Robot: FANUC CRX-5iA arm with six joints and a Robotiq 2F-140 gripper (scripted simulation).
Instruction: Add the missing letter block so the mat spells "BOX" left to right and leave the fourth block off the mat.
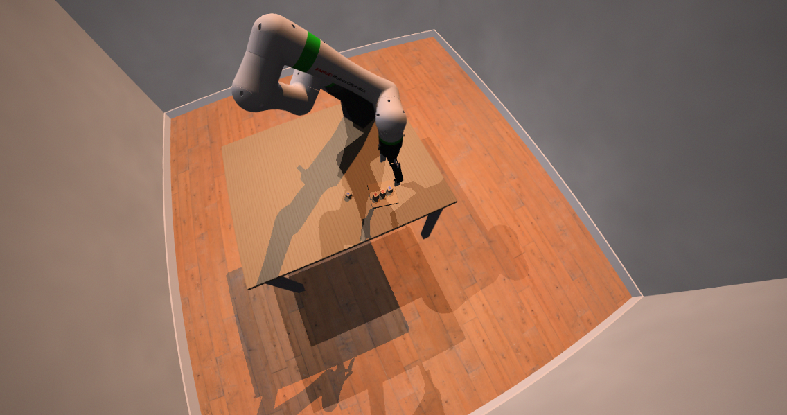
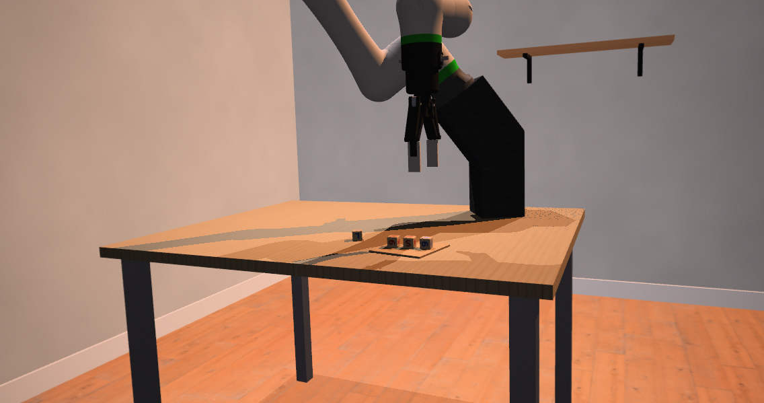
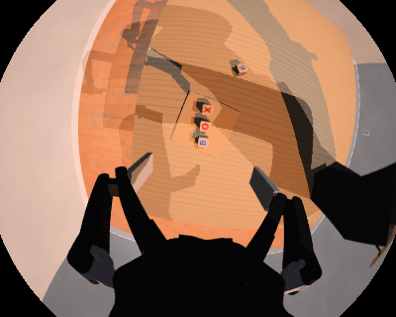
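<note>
Wooden tabletop (image 1: 275, 192) (image 2: 240, 229) (image 3: 185, 198), and on its mat (image 1: 392, 199) (image 2: 422, 253) (image 3: 222, 144) three blocks already look lined up as BOX, the gripper (image 1: 397, 183) (image 2: 422, 167) (image 3: 203, 168) spread wide and empty above, so likely nothing remains.

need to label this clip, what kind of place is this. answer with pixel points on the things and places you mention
Perhaps a robot test room or lab: an arm on a black pedestal (image 2: 494, 149) stands at a wooden table (image 1: 292, 192) (image 2: 240, 234), small letter blocks sit on a mat (image 2: 418, 254) (image 3: 225, 144), and the plain walls carry just a shelf (image 2: 585, 46).
</note>
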